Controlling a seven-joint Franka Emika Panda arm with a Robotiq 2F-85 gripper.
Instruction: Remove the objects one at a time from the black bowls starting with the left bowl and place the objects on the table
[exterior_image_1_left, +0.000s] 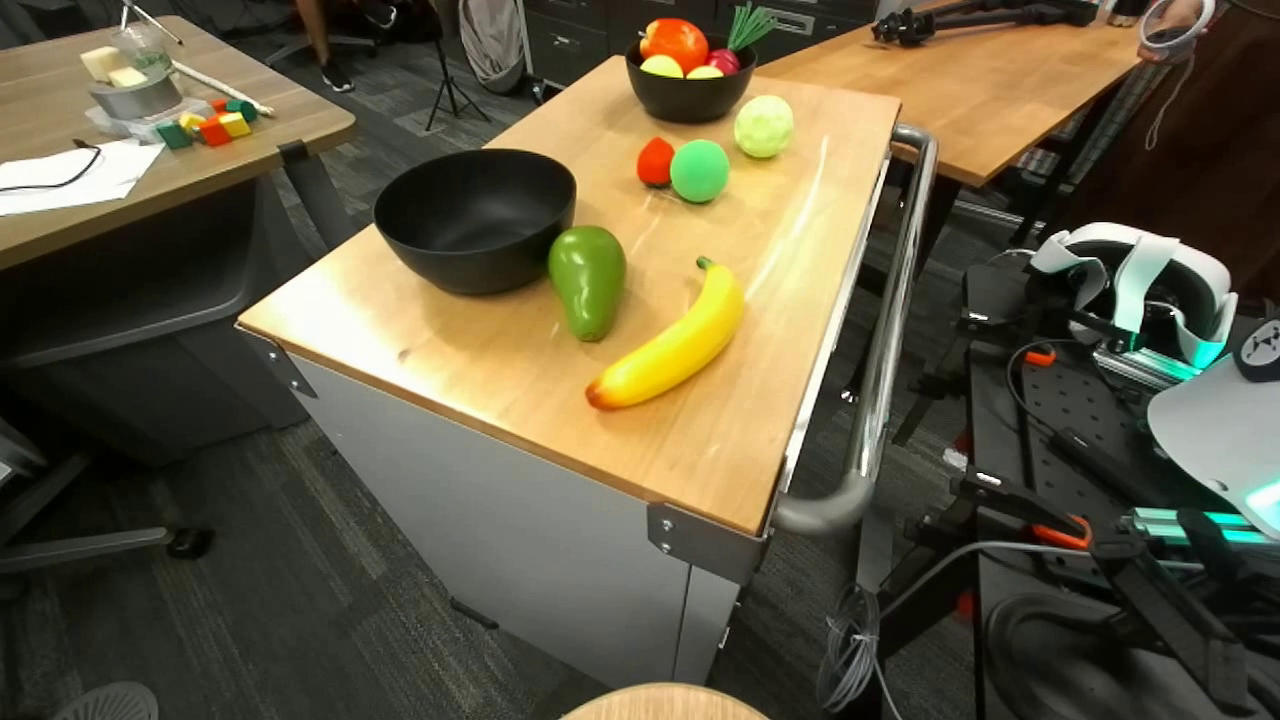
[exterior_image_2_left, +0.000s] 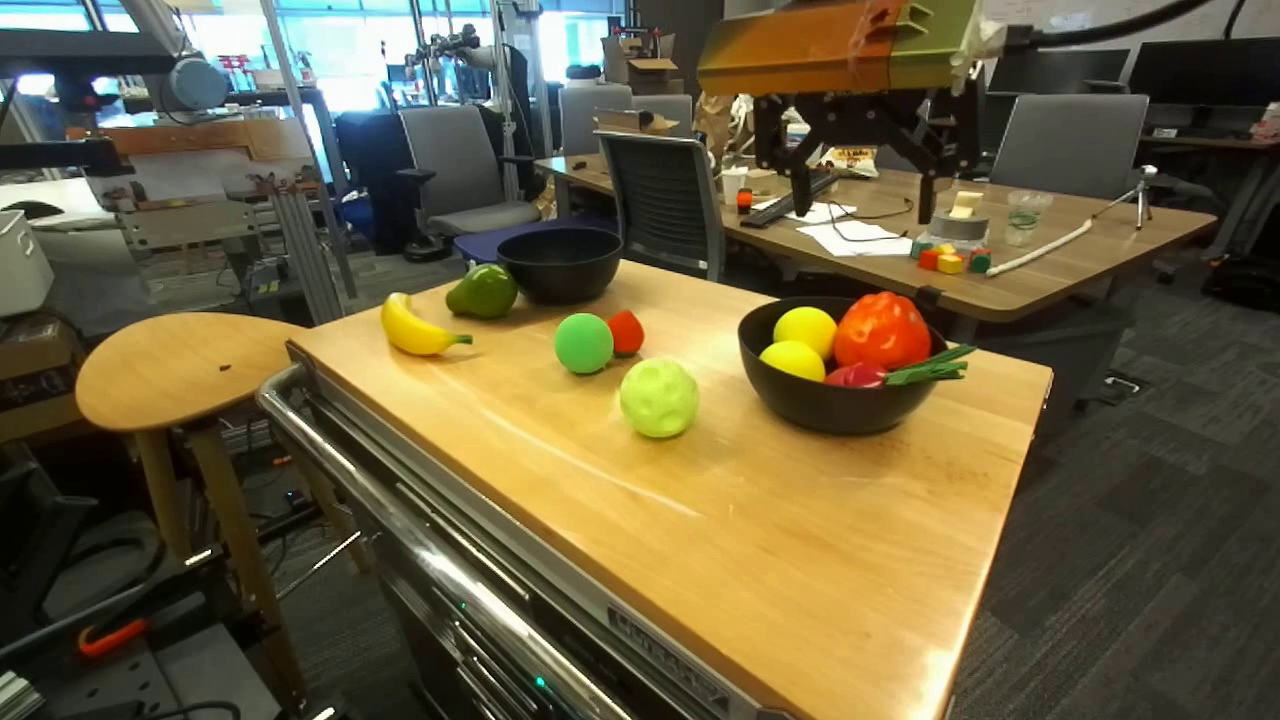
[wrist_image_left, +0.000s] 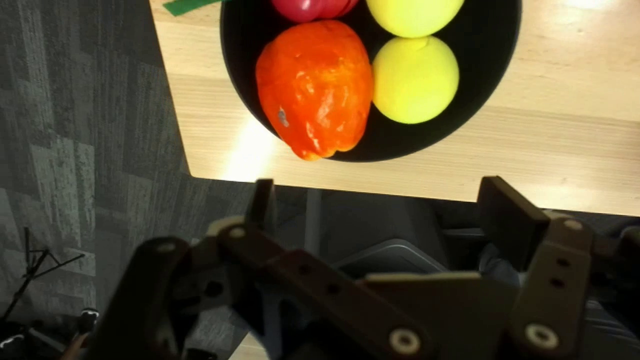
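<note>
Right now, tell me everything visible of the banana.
The banana is yellow and curved, with a green stem end and a reddish-brown opposite tip; its smooth surface looks like plastic. In both exterior views it lies on its side on the table, whole and unheld, between the green avocado-like piece and the metal rail, clear of both. Only the table seems to touch it. The wrist view doesn't show it.

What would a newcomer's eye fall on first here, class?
Probably the big, glossy orange-red fruit, sharing a black bowl with two yellow balls. The bright banana, lying on the table near a green avocado-like piece, would likely come next.
</note>
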